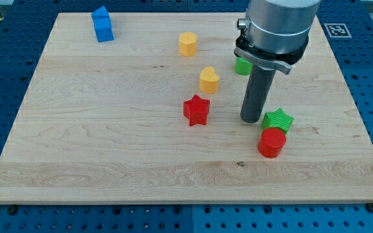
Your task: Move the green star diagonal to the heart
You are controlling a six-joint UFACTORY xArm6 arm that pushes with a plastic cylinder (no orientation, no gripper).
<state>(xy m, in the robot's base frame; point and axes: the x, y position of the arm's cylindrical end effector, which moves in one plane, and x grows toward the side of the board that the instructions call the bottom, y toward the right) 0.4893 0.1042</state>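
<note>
The green star (pixel 278 120) lies at the board's right, touching the red cylinder (pixel 272 142) just below it. The yellow heart (pixel 209 79) sits near the board's middle, up and to the left of the star. My tip (pixel 251 119) rests on the board just left of the green star, almost touching it, and to the right of the red star (pixel 197 110).
A yellow pentagon-like block (pixel 187 44) sits above the heart. A blue block (pixel 102 24) stands at the top left. A green block (pixel 242 65) is partly hidden behind the arm. The wooden board (pixel 109 142) is bordered by a blue pegboard table.
</note>
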